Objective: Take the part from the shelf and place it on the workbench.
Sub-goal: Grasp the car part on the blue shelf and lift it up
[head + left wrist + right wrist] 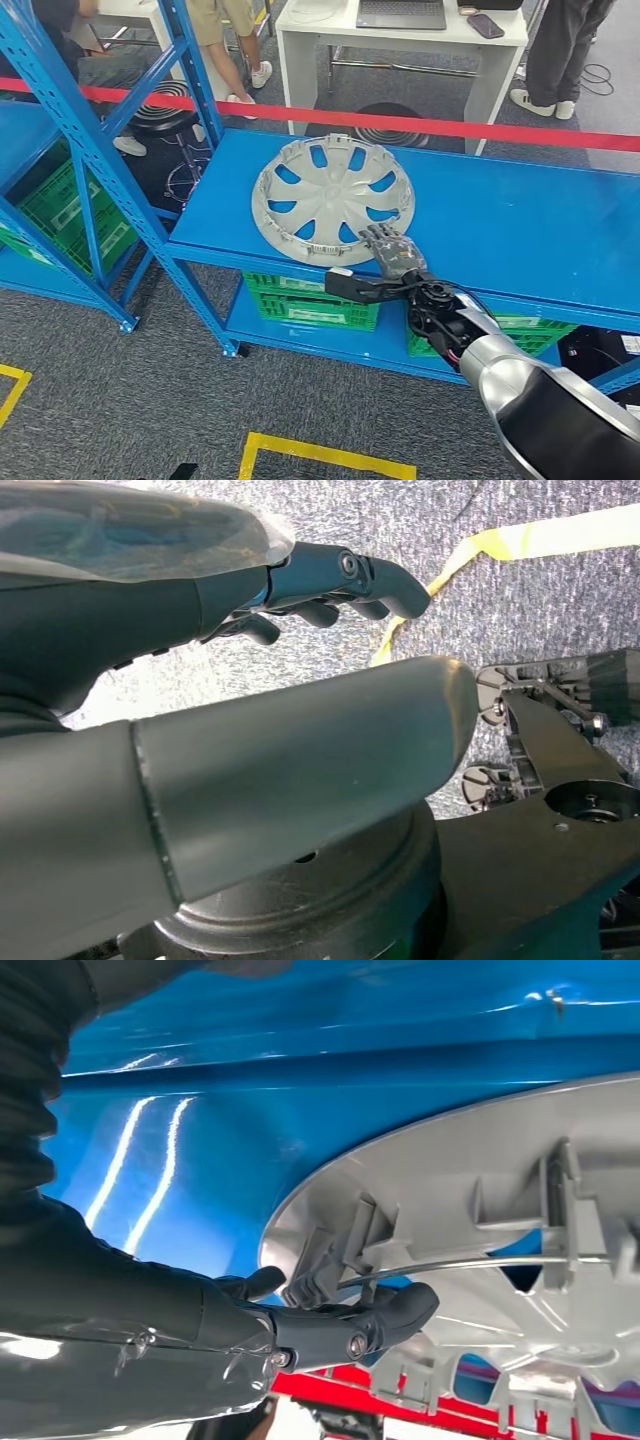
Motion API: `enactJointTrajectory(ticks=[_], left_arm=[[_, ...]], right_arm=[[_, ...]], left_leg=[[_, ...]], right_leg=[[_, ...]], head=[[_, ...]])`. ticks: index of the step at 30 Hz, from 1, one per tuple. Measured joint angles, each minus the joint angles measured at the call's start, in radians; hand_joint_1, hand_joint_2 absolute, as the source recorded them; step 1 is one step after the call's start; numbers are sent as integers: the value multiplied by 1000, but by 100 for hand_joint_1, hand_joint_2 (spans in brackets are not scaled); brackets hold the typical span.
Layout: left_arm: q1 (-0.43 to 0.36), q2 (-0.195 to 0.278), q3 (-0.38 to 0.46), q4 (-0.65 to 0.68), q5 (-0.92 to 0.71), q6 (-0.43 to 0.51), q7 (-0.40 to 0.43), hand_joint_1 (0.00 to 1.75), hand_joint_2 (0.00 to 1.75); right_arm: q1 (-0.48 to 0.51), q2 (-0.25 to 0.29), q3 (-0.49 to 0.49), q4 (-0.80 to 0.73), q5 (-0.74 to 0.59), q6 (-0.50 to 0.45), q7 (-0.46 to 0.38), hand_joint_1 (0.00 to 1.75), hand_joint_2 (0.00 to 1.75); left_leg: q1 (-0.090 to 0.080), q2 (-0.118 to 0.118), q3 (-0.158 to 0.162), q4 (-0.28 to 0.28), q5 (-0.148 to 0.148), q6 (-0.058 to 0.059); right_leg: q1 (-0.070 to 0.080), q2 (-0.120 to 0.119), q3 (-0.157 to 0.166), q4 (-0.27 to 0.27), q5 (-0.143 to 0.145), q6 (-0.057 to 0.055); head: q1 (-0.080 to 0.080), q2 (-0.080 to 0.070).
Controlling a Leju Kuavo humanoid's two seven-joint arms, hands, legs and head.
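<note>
Part: grey hubcap [333, 198], round, no long axis, lying hollow side up on the blue shelf [498, 225], near its front edge, toward the left end of that board.

Right hand [394, 252] at the hubcap's near rim, on the side toward the front edge. The hubcap lies directly ahead of the fingers [392, 1310], toward the shelf's back edge. In the right wrist view, dark fingers lie across the ribbed inner face by a clip; the thumb's position relative to the rim is unclear. Whether the fingers are clamped on the rim or merely resting: cannot tell.

Left hand [332, 590] hangs over the carpet, fingers curled in, holding nothing. Right hand is clearly nearer.

Green crates [309, 300] on the shelf's lower board. Workbench not identified.
</note>
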Motion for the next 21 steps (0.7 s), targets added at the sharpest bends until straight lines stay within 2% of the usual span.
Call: enactJointTrajectory(ticks=[9, 14, 18, 21], left_arm=[[0, 0, 0, 0, 1, 0, 0, 0, 0], [1, 0, 0, 0, 9, 0, 0, 0, 0], [4, 0, 0, 0, 18, 3, 0, 0, 0], [8, 0, 0, 0, 21, 3, -2, 0, 0]], right_arm=[[-18, 0, -15, -18, -29, 72, -10, 0, 175], [-30, -1, -21, -50, -59, 67, 51, 0, 175], [-40, -18, -49, -146, -160, 55, 90, 0, 175], [-30, -48, -87, -287, -283, 24, 68, 0, 175]], left_leg=[[0, 1, 1, 0, 0, 0], [0, 1, 1, 0, 0, 0], [0, 1, 1, 0, 0, 0], [0, 1, 1, 1, 0, 0]], right_leg=[[0, 1, 1, 0, 0, 0], [0, 1, 0, 0, 1, 0], [0, 2, 0, 0, 1, 0], [0, 2, 0, 0, 1, 0]], head=[[0, 0], [0, 0], [0, 0], [0, 0]])
